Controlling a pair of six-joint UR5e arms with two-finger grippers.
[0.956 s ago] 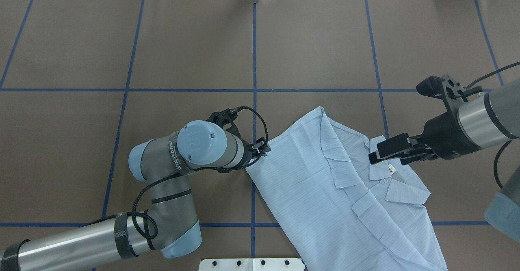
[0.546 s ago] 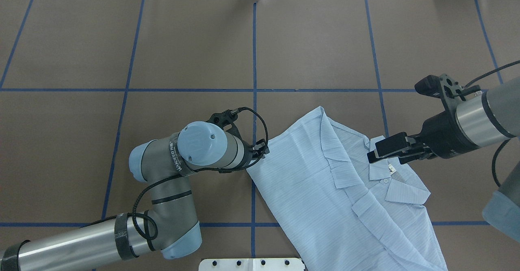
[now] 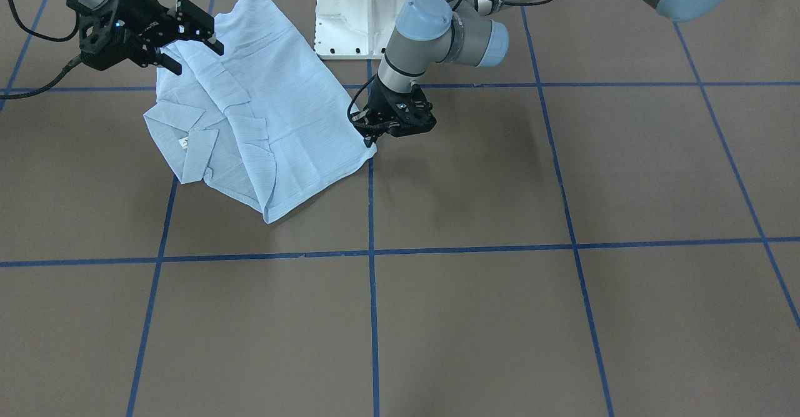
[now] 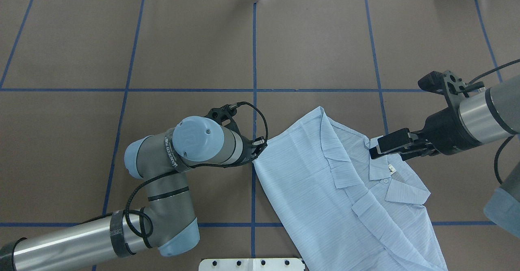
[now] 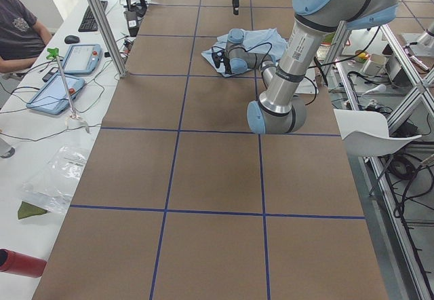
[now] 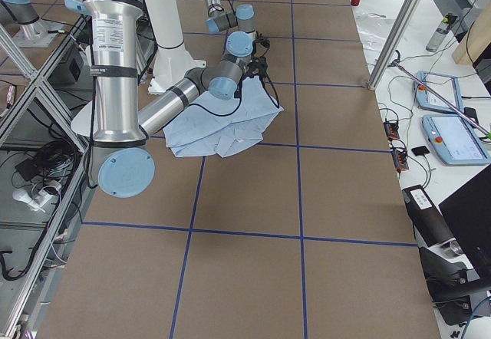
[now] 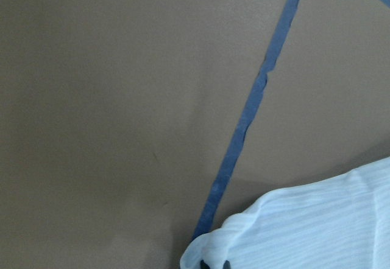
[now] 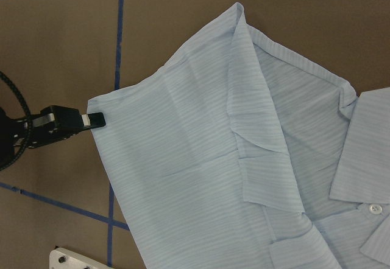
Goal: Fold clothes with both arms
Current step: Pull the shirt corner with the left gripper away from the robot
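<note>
Overhead view, read from the left; positions are given against the white pedestal base (image 4: 252,264) at the near edge of the table (image 4: 183,51).

**Left arm** (image 4: 162,189): enters from the left of the base and bends toward the space directly beyond it.

**Left gripper** (image 4: 262,145): sits low over the table, straight beyond the base. Its jaws are closed on the leftmost corner of the shirt. The left wrist view shows that corner bunched between the dark fingertips.

**Shirt** (image 4: 317,181): lies flat on the table, beyond the base and to its right. The lower part runs off the near edge of the frame beside the base. The collar (image 4: 390,181) points away from the base to the right, and one front panel lies doubled over the body.

**Right gripper** (image 4: 384,151): hangs above the collar end, beyond and well to the right of the base. Its jaws are spread wide and hold nothing.

**Right arm** (image 4: 479,112): comes in from the right edge, far from the base.

**Step in hand (judged):** the left arm alone is taking a corner to drag the shirt across the table. One corner is taken.

**Next move (judged):** the left gripper should drag the shirt away from the base while the right gripper stays open above. Both grippers should then lift evenly, so the thin fabric does not sag or slip from the left pinch.
</note>
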